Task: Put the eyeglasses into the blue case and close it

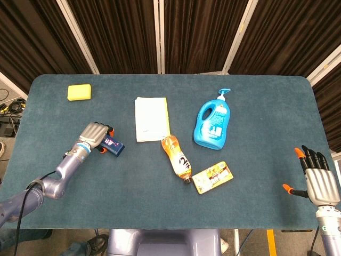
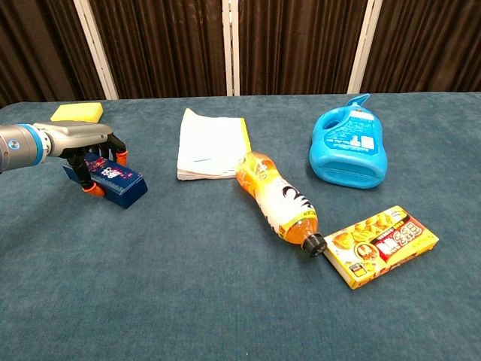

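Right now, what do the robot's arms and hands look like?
Both hands, left hand and right hand, have silver-grey metal backs, black fingers and orange tips. The left arm is glossy silver-lilac with a blue wrist ring and a black cable.

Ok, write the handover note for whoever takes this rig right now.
Left hand: fingers curled over the left end of the dark blue case, which lies closed on the table, left of the white booklet.
Right hand: open, empty, at the table's right edge.
Eyeglasses: not visible in either view.
Done: nothing that shows.
Left: open the case, find the glasses, put them in, close it.
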Tool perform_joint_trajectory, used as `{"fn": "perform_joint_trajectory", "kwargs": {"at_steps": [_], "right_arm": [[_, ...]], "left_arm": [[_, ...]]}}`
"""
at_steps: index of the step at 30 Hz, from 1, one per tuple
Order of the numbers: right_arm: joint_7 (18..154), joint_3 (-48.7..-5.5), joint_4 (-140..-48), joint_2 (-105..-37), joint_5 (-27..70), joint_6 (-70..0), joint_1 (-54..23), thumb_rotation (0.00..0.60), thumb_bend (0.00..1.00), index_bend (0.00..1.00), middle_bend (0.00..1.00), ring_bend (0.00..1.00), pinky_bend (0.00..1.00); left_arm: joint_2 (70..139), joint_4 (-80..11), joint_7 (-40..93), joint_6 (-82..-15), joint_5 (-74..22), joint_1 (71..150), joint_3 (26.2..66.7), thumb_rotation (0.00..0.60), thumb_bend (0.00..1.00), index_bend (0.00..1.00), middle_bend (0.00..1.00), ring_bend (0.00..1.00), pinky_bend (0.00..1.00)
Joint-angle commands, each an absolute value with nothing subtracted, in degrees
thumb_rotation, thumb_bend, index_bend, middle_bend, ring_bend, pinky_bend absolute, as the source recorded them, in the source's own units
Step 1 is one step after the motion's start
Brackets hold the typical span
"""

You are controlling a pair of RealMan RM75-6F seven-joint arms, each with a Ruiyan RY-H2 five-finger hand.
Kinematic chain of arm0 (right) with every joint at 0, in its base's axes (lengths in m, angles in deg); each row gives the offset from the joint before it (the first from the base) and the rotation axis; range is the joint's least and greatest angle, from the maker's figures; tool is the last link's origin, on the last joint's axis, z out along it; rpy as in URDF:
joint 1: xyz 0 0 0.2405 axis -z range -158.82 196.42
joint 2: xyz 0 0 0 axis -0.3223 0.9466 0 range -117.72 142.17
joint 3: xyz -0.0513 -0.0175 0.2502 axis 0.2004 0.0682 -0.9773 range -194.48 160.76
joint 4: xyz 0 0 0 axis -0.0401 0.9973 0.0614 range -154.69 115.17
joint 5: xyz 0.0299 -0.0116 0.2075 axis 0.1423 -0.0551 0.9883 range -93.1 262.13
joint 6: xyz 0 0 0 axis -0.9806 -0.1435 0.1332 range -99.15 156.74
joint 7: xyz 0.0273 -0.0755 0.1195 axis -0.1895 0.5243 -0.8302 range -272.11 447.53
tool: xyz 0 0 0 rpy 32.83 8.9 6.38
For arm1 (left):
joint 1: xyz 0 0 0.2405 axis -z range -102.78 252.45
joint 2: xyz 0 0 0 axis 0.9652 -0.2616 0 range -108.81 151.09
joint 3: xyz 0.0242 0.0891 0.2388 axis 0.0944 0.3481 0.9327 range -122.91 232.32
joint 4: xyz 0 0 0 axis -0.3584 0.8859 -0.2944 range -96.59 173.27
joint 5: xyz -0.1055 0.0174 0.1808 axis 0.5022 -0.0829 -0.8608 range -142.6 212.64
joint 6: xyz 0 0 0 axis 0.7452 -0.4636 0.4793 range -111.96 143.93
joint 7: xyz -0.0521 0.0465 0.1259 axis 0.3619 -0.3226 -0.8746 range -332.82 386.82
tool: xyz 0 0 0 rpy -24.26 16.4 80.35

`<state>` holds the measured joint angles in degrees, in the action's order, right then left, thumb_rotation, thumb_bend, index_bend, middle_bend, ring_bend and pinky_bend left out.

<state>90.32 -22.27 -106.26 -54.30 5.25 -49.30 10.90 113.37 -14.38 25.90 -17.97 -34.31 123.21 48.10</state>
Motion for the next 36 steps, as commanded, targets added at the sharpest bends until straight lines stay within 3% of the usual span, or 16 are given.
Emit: {"fn": "perform_joint_trajectory", "kwargs": {"at_steps": [1,5,7,9,11,13,19,26,29,36], "right_arm": [[90.3,-22.3,-106.3,-54.3,5.3,-49.3,10.9,0.6,0.0,0.0,0.0,0.0,0.0],[90.3,-22.3,-106.3,-54.3,5.3,-49.3,10.9,0.6,0.0,0.0,0.0,0.0,0.0],[90.2,-22.3,-106.3,-54.3,5.3,-49.3,10.9,0.6,0.0,0.0,0.0,0.0,0.0],[90.2,-22.3,-106.4,-54.2,5.2,-49.4,10.9,0.6,0.0,0.0,0.0,0.0,0.0],[90.1,-22.3,-106.5,-54.2,5.1,-49.4,11.0,0.6,0.0,0.0,0.0,0.0,0.0],[90.1,-22.3,-106.6,-54.1,5.0,-49.5,11.0,0.6,0.0,0.0,0.0,0.0,0.0],[89.0,-22.2,-106.7,-53.9,4.4,-49.9,11.1,0.6,0.0,0.0,0.0,0.0,0.0],[88.6,-22.3,-106.9,-53.6,2.7,-52.0,11.4,0.6,0.0,0.0,0.0,0.0,0.0],[88.1,-22.4,-107.7,-53.2,1.4,-53.3,11.6,0.6,0.0,0.0,0.0,0.0,0.0],[88.8,-22.5,-108.3,-52.6,-0.2,-55.1,11.7,0.6,0.0,0.0,0.0,0.0,0.0]], "left_arm": [[113.5,-14.5,25.7,-18.1,-34.0,123.2,48.0,0.6,0.33,0.51,0.35,0.34,0.37],[113.4,-14.8,25.7,-17.9,-33.8,123.2,47.9,0.6,0.29,0.5,0.33,0.33,0.37],[113.1,-15.1,25.8,-17.8,-33.6,123.1,47.8,0.6,0.14,0.45,0.25,0.28,0.34],[112.9,-15.4,25.6,-19.1,-33.8,122.8,47.6,0.567,0.01,0.31,0.1,0.13,0.24],[112.6,-16.0,25.5,-20.8,-34.0,122.3,47.4,0.496,0.0,0.15,0.02,0.03,0.1],[111.9,-17.0,25.9,-22.0,-34.1,121.8,47.0,0.43,0.0,0.02,0.0,0.0,0.0],[104.5,-27.2,27.5,-30.6,-34.4,118.1,44.8,0.423,0.0,0.0,0.0,0.0,0.0],[96.6,-42.0,21.2,-45.0,-32.2,110.5,43.5,0.589,0.0,0.0,0.0,0.0,0.0],[91.4,-53.4,15.5,-55.5,-32.6,104.0,45.1,0.6,0.0,0.0,0.0,0.0,0.0],[85.3,-67.5,10.6,-69.4,-38.1,93.3,50.9,0.6,0.0,0.0,0.0,0.0,0.0]]}}
